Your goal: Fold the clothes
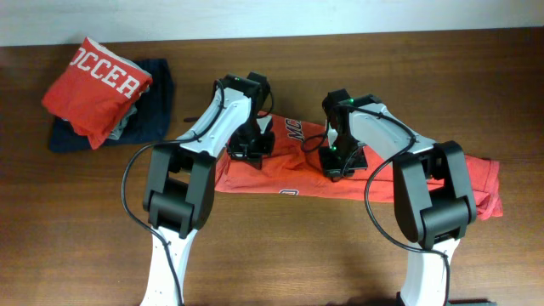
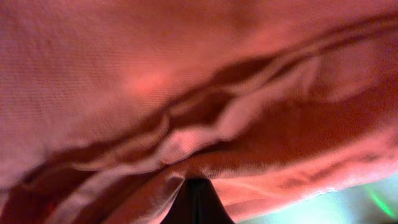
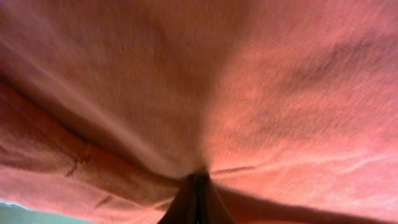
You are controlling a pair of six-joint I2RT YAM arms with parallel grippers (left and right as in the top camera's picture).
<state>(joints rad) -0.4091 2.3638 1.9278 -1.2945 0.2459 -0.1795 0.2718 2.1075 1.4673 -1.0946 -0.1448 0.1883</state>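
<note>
Where it lies as a long, rumpled band across the middle of the wooden table (image 1: 323, 255), the coral-red T-shirt (image 1: 293, 176) is pinched in two places. The left gripper (image 1: 249, 151) is clenched on fabric near its left end, and the right gripper (image 1: 342, 161) is clenched on it nearer the middle. At the far left, a folded red shirt (image 1: 95, 81) sits on a navy garment (image 1: 157, 106).

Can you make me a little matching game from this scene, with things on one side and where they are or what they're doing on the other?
Things:
1. long red T-shirt
2. folded red shirt
3. navy garment
4. left gripper

Descriptions:
A. lies underneath a red bundle
B. stretched in a strip under both arms
C. pinched shut on red cloth
D. sits on top of dark fabric

Pairs: 1-B, 2-D, 3-A, 4-C
</note>
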